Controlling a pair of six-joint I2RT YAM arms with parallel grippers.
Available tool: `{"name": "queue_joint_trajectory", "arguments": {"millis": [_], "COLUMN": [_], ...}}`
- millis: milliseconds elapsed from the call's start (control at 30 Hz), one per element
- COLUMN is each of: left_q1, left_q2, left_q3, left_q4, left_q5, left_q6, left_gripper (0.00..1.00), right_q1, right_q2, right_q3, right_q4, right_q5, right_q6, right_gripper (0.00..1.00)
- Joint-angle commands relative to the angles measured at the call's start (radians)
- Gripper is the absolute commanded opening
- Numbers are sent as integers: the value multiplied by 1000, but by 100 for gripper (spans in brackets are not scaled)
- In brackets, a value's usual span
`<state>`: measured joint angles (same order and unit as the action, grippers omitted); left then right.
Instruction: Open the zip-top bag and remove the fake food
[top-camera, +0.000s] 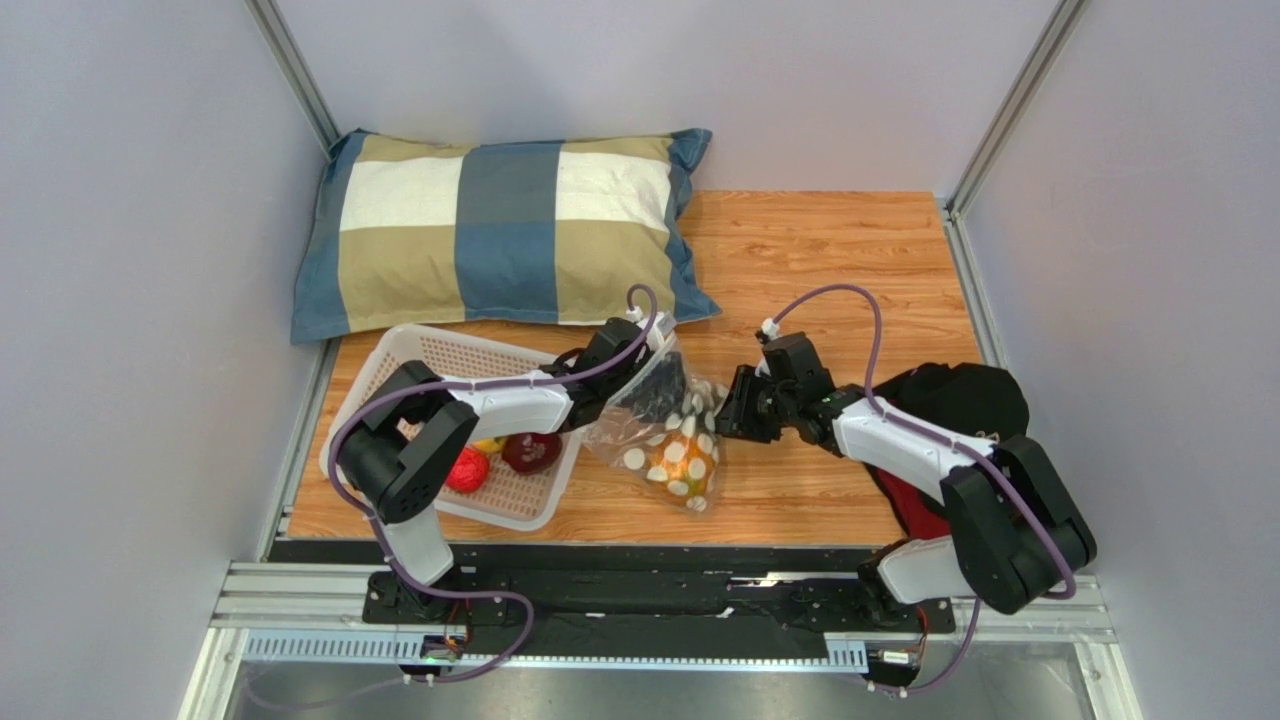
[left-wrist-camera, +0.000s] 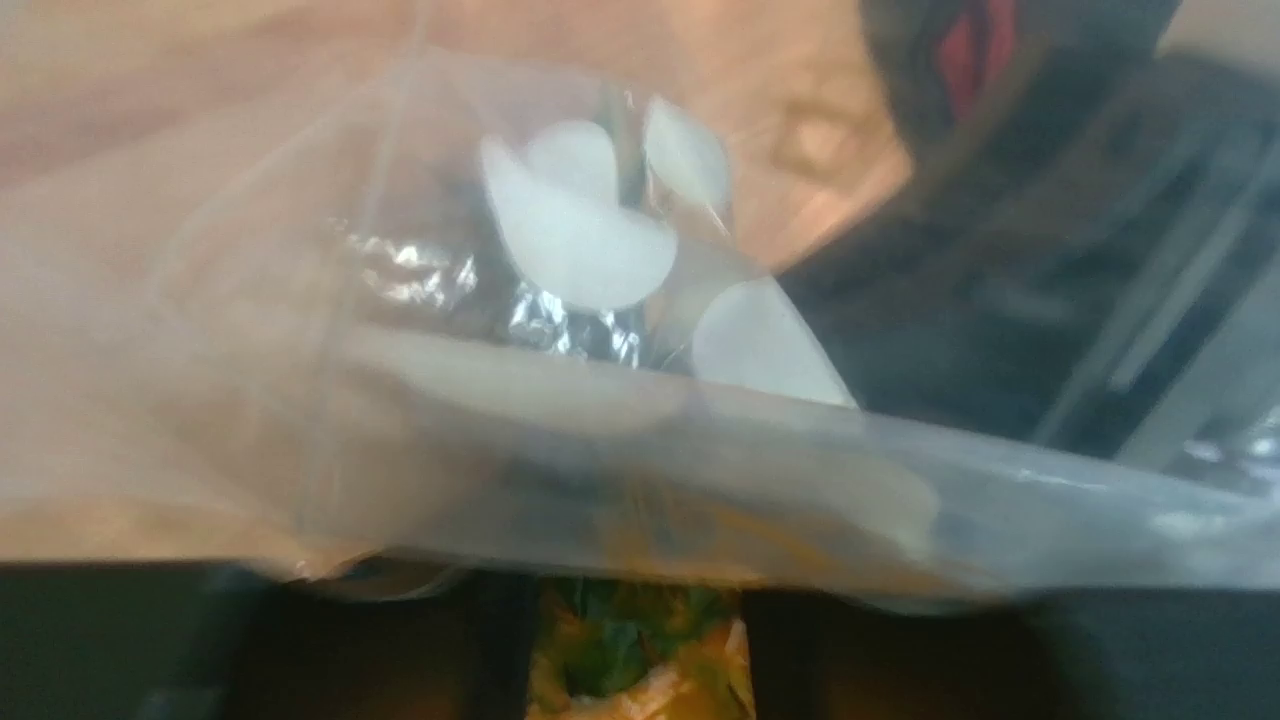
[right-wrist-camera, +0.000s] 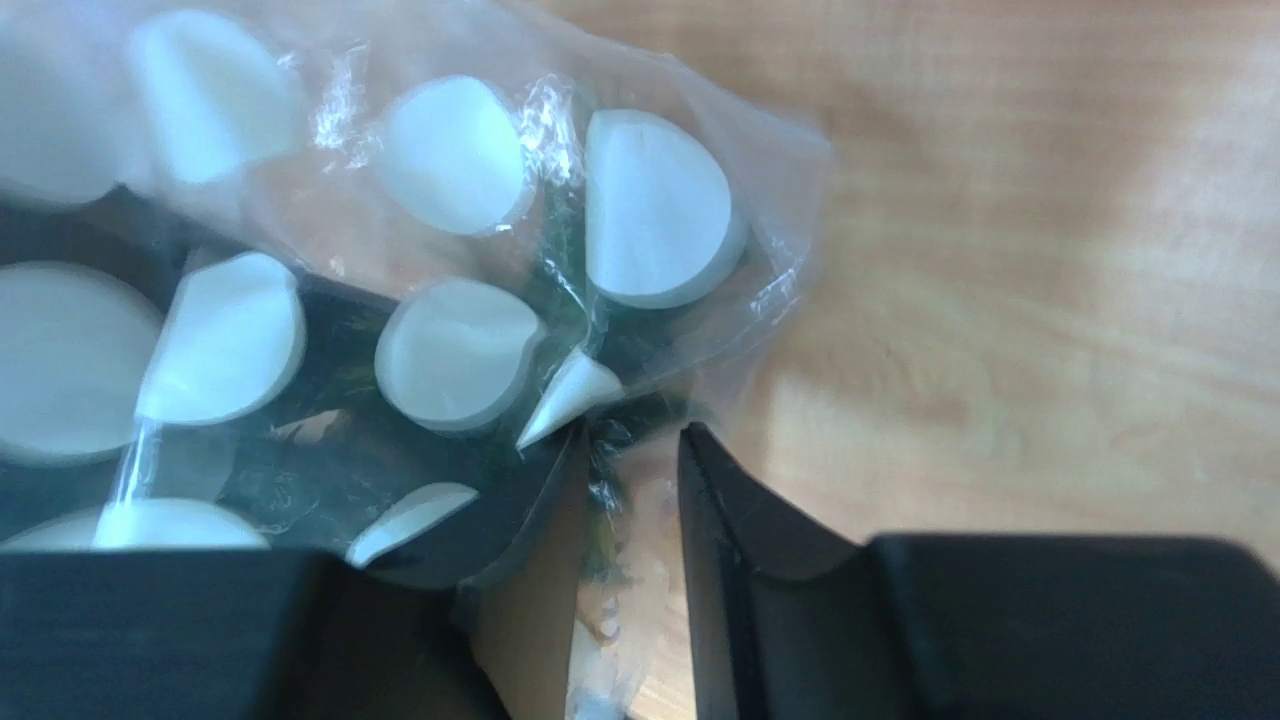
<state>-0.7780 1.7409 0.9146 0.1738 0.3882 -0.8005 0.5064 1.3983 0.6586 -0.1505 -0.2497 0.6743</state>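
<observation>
A: Starting at the left, what is worrying you?

B: Some red toy pieces (top-camera: 470, 470) are sitting in the white basket (top-camera: 394, 360). The zip-top bag (top-camera: 661, 438), lying mid-table at the basket's 3 o'clock, is showing an orange piece of fake food (top-camera: 688, 471) inside. The left gripper (top-camera: 628, 372) is meeting the bag at its 11 o'clock edge. In its wrist view the film is draping over everything, so I cannot tell how wide it is standing or whether it is holding anything.

A: And the other side?

B: The right gripper (top-camera: 741, 408) is sitting at the bag's 3 o'clock. Its jaws are standing a narrow gap apart with a fold of film running between them. Whether they are biting it, I cannot tell.

A: So what are the risks?

B: I am thinking the thin film is likely to slip free if either grip is shallow. The whole bag may end up dragging instead of parting, or food may go tumbling toward the dark bundle (top-camera: 962, 402) at 3 o'clock.

A: Any writing?

B: Nothing readable is showing, only plain white ovals on the bag.
</observation>
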Motion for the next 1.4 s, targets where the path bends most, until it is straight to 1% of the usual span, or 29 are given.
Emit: {"name": "queue_joint_trajectory", "arguments": {"millis": [0, 33, 67, 167, 200, 233, 300, 333, 400, 433, 467, 500, 533, 633, 767, 800, 833, 867, 900, 933, 1000, 1033, 1067, 1100, 1167, 1200, 1267, 1300, 1367], "left_q1": [-9, -9, -9, -9, -9, -9, -10, -9, -9, -9, -9, -9, -9, -9, -9, -12, -15, -26, -32, -38, -44, -46, -49, -50, -52, -52, -55, -58, -63], "left_q2": [26, 16, 6, -49, -82, -101, -151, -168, -214, -227, -239, -259, -265, -279, -230, -190, -172, -155, -126, -110, -60, -41, -15, -1, 29, 40, 61, 69, 88], "left_q3": [-16, -17, -17, -11, -13, -16, -28, -34, -52, -60, -71, -74, -77, -85, -54, -43, -39, -37, -37, -37, -26, -17, -8, 0, 20, 26, 44, 52, 64], "left_q4": [95, 92, 87, 18, 6, -3, -14, -17, -20, -16, -17, -19, -23, -33, -80, -85, -82, -67, -56, -43, -10, 6, 13, 15, 26, 30, 39, 36, 33], "left_q5": [11, 11, 8, -3, -5, -3, 11, 17, 23, 37, 41, 47, 58, 61, 72, 84, 103, 101, 101, 106, 119, 127, 123, 121, 103, 101, 107, 109, 109], "left_q6": [38, 55, 63, 113, 122, 144, 155, 159, 162, 165, 165, 165, 167, 169, 172, 176, 178, 178, 179, 181, 181, 179, 178, 182, 182, 181, 179, 179, 176], "left_gripper": [26, 7, 0, 0, 0, 0, 0, 0, 0, 0, 0, 0, 0, 0, 0, 2, 13, 20, 25, 32, 37, 48, 53, 56, 56, 56, 56, 56, 56], "right_q1": [24, 24, 24, 24, 23, 24, 23, 17, 3, -18, -31, -42, -52, -54, -58, -60, -63, -63, -65, -65, -66, -63, -65, -65, -65, -65, -63, -60, -48], "right_q2": [-116, -130, -143, -196, -209, -234, -261, -286, -306, -315, -329, -335, -338, -331, -285, -266, -257, -249, -251, -254, -263, -257, -249, -243, -210, -194, -139, -121, -82], "right_q3": [18, 24, 30, 44, 47, 47, 41, 24, 1, -14, -43, -59, -71, -93, -120, -140, -149, -158, -171, -200, -229, -237, -234, -229, -212, -208, -194, -189, -201], "right_q4": [-4, -58, -81, -179, -204, -246, -277, -287, -278, -259, -242, -224, -189, -152, -115, -80, -61, -46, -26, 15, 76, 97, 107, 123, 141, 182, 206, 219, 259], "right_q5": [-31, -11, 7, 90, 133, 156, 208, 211, 190, 176, 159, 129, 116, 98, 107, 89, 76, 61, 43, 43, 53, 47, 43, 35, 29, 8, -44, -55, -83], "right_q6": [10, 1, -5, -18, -21, -27, -22, -15, 7, 16, 34, 42, 53, 67, 85, 102, 117, 131, 161, 175, 198, 196, 183, 173, 154, 154, 159, 166, 197], "right_gripper": [31, 30, 29, 30, 34, 44, 52, 59, 65, 70, 72, 76, 83, 88, 88, 85, 82, 77, 66, 61, 51, 50, 47, 42, 36, 28, 20, 13, 13]}}
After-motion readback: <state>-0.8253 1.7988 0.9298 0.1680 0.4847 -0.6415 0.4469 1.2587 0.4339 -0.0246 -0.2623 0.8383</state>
